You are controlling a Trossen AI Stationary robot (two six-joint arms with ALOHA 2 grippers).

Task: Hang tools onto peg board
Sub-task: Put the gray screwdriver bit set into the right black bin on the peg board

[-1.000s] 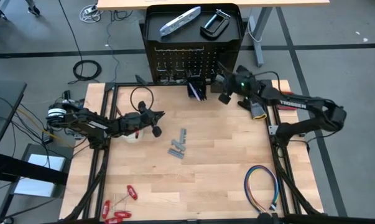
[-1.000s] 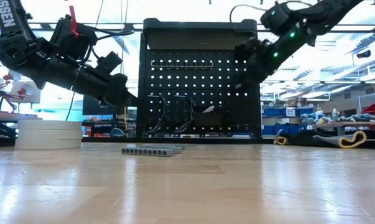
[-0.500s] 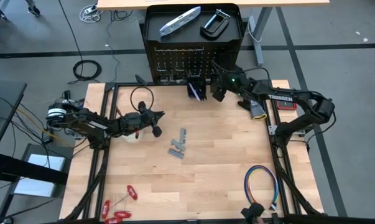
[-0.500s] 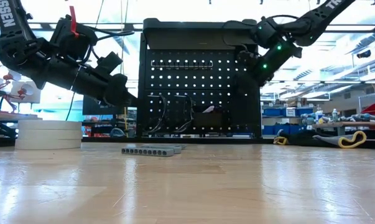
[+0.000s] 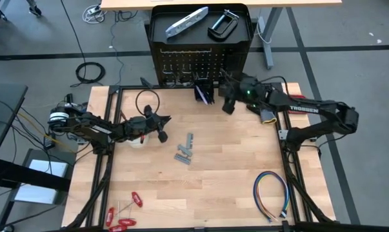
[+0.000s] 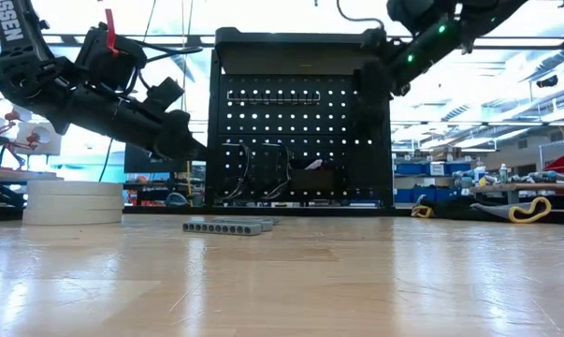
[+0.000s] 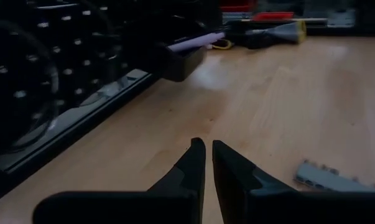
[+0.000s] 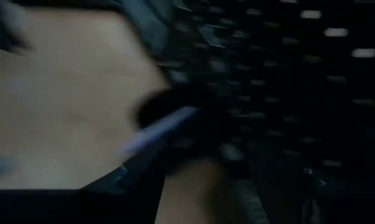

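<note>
Left gripper (image 5: 160,127): we see it low over the desk (image 5: 233,161), just right of the tape rolls (image 6: 73,202); left wrist view shows the fingers (image 7: 190,163) nearly together with only a thin gap and nothing between them, so clenched on nothing.
Cable loop (image 5: 146,100): we see it above the desk as part of the left arm's own cable, just behind the left gripper.
Red tools (image 5: 123,216): we note them at the desk's front left corner.
Grey pieces (image 5: 185,151): we find them mid-desk, right of the left gripper; the low view shows them flat in front of the board.
Bar tool (image 5: 186,21), C-clamp (image 5: 222,24): both on the board's top tray.
Bin (image 5: 204,92): at the board's foot, pens in it.
Right gripper (image 5: 228,96): we place it by the board's right edge, just right of the bin; it is partly open.
Wire loop (image 5: 271,193): front right of the desk.
</note>
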